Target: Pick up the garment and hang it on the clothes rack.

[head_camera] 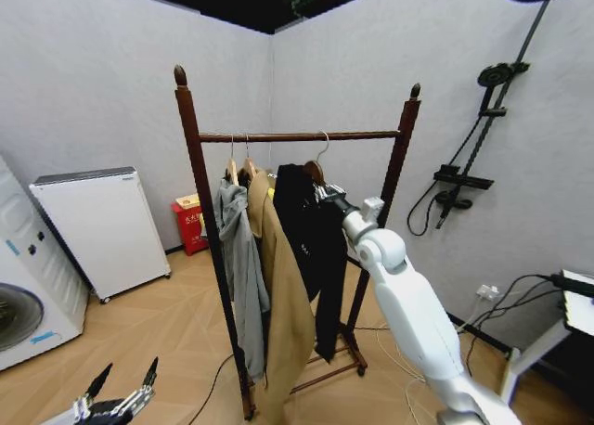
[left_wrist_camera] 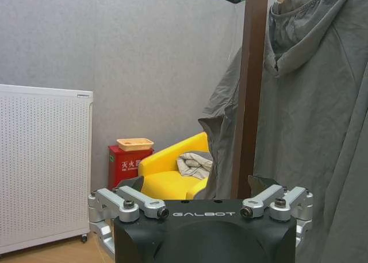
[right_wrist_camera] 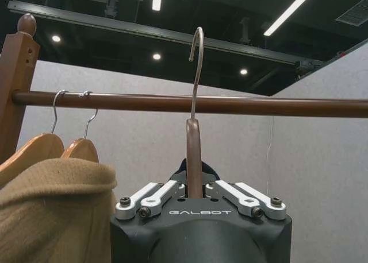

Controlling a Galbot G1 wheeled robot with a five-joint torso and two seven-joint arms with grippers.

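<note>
The black garment [head_camera: 311, 239] hangs from a wooden hanger [head_camera: 316, 172] with a metal hook. My right gripper [head_camera: 327, 195] is shut on the hanger's neck [right_wrist_camera: 194, 154], just below the rail [right_wrist_camera: 259, 105] of the clothes rack [head_camera: 197, 165]. The hook rises above the rail at its right half; I cannot tell whether it rests on the rail. My left gripper [head_camera: 121, 392] is parked low at the front left. Its fingers [left_wrist_camera: 135, 202] are spread open and hold nothing.
A grey hooded sweatshirt [head_camera: 239, 258] and a long tan coat [head_camera: 283, 295] hang on the rail's left half. A white appliance [head_camera: 97, 225], a washing machine [head_camera: 19, 304] and a red box [head_camera: 190, 225] stand at the left. A shower fixture [head_camera: 473, 165] and cables [head_camera: 501, 304] are at the right.
</note>
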